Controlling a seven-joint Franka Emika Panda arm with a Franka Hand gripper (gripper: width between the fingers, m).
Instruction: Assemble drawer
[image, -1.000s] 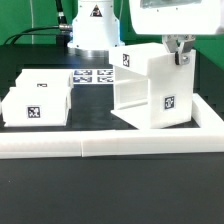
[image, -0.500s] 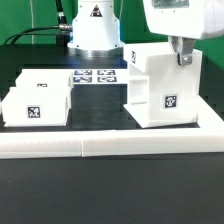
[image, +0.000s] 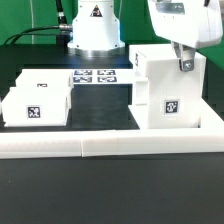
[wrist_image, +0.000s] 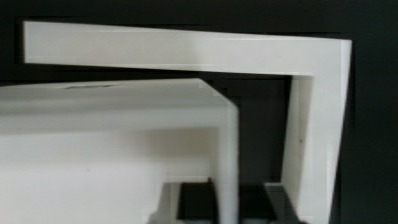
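The large white box shell (image: 165, 90) stands on the exterior view's right, next to the corner of the low wall strip, with one tag on its front face. My gripper (image: 183, 55) comes down on its top right and is shut on one thin upright wall of the shell. In the wrist view that wall (wrist_image: 235, 150) runs between my two dark fingers (wrist_image: 201, 205), with the gripper (wrist_image: 240, 208) around it. Two smaller white trays (image: 38, 100) sit together on the exterior view's left, apart from the shell; their knobs are not visible.
The long low white wall strip (image: 110, 146) runs along the front and turns back on the right; it shows as an L in the wrist view (wrist_image: 317, 110). The marker board (image: 95, 77) lies flat behind, in front of the robot base (image: 93, 30).
The shell has turned and shifted toward the exterior view's right with my gripper on it. Its open hollow side, visible before, no longer faces the camera. The trays have not moved.
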